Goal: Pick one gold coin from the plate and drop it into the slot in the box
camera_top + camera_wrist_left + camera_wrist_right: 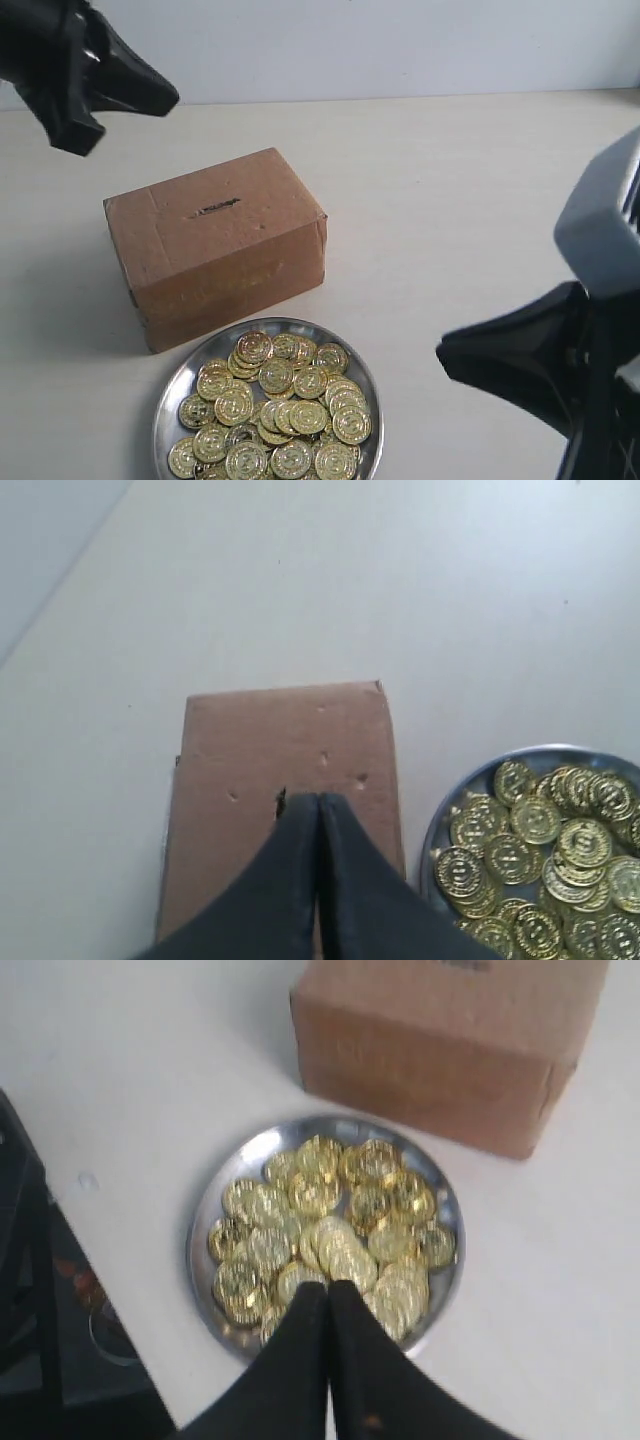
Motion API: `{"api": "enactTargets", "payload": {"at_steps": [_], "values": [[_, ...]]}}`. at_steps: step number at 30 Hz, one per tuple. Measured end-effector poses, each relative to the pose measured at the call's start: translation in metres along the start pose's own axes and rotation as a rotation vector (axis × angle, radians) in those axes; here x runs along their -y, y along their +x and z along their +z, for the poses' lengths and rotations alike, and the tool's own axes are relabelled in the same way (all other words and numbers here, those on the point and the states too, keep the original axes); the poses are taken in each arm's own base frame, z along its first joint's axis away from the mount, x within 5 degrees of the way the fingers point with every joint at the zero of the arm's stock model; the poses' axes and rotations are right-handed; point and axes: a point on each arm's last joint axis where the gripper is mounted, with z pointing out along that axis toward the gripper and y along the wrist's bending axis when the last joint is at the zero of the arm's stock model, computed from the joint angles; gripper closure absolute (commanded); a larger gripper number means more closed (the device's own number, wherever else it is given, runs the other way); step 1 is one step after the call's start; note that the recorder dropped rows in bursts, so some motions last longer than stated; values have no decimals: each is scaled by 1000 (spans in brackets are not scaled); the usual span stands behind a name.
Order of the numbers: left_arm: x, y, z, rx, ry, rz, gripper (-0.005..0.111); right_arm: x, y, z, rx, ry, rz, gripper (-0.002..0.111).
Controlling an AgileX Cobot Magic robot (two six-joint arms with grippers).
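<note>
The brown cardboard box (215, 245) stands left of centre on the table, its dark slot (217, 208) on the top face. Just in front of it sits the silver plate (166, 405), heaped with several gold coins (275, 410). My left gripper (168, 98) hangs shut and empty at the upper left. In the left wrist view its fingertips (318, 798) hover over the box (290, 740) and hide most of the slot (281, 802). My right gripper (328, 1285) is shut with nothing in it, held in the air to the right of the plate (200, 1250).
The right arm's grey body (600, 220) and black gripper (445, 355) fill the lower right corner. A pale wall (400, 40) closes the back of the table. In the right wrist view the table's edge (120, 1345) drops to dark floor beside the plate.
</note>
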Motion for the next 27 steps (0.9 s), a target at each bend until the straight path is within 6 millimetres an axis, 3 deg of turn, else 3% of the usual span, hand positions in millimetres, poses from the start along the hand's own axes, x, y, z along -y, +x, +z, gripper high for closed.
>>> {"api": "enactTargets", "payload": {"at_steps": [4, 10, 19, 23, 27], "values": [[23, -16, -53, 106, -78, 12, 107, -1, -18, -2, 199, -12, -6, 108], [49, -24, -100, 208, -160, 76, 107, -2, -24, -3, 272, -18, -4, 108], [68, -25, -129, 268, -214, 124, 107, -2, -25, -4, 278, -18, -4, 108], [76, -24, -143, 290, -249, 148, 107, 7, -26, -18, 342, 19, 41, 108], [92, -19, -171, 340, -333, 169, 107, 21, -27, -40, 442, 110, 102, 108]]}}
